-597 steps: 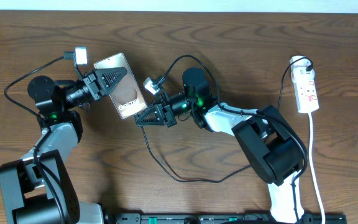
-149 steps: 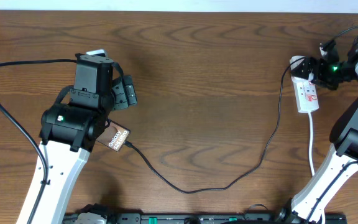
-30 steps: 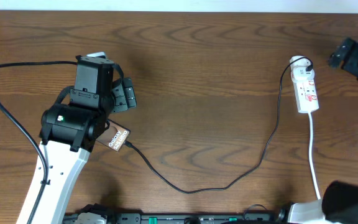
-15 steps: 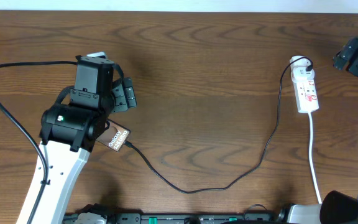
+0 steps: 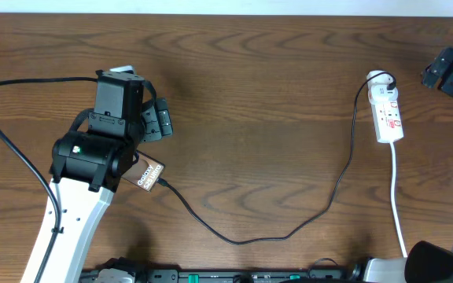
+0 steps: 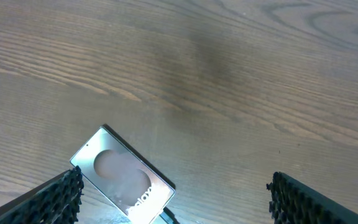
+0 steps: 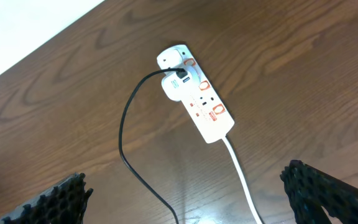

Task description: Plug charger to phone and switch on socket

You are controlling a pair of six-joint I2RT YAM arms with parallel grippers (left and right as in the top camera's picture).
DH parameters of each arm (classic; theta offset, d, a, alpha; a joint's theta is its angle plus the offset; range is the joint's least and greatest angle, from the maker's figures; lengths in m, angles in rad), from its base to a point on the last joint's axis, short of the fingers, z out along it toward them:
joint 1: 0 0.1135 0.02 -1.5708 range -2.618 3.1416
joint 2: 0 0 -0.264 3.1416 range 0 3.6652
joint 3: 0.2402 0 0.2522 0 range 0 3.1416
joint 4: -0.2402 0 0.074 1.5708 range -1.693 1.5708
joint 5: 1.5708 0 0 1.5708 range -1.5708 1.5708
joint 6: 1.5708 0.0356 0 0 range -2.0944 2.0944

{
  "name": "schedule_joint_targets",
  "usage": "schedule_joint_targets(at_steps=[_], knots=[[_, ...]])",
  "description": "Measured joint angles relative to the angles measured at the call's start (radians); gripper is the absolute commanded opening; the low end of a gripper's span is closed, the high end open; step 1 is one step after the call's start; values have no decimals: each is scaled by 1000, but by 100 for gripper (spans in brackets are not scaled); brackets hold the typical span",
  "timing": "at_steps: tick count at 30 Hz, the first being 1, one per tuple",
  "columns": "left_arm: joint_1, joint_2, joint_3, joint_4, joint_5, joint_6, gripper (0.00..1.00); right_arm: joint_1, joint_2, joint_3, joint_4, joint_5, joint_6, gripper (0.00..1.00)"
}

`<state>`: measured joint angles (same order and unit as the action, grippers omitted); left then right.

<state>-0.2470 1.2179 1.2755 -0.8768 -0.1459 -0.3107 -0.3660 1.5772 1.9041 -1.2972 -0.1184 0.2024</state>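
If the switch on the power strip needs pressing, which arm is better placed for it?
Right. The right gripper hangs open near the socket, which sits in its wrist view. The left gripper is by the phone, far off on the other side.

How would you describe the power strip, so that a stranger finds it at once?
Go to the right end of the wooden table. A small elongated power strip lies there, a thin black cable plugged into its far end. It alone is white with red switch marks.
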Motion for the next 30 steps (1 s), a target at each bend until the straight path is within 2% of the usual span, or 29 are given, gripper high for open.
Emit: schedule_joint_targets(at_steps=[11, 19, 24, 30], knots=[[0, -27, -44, 17, -3, -4, 94, 0, 0, 0, 0, 0, 0, 99], [0, -199, -251, 256, -3, -7, 94, 0, 0, 0, 0, 3, 0, 99], [0, -333, -452, 470, -3, -16, 94, 0, 0, 0, 0, 4, 1, 99], [0, -528, -737, 668, -10, -82, 94, 0, 0, -1, 0, 3, 3, 99]])
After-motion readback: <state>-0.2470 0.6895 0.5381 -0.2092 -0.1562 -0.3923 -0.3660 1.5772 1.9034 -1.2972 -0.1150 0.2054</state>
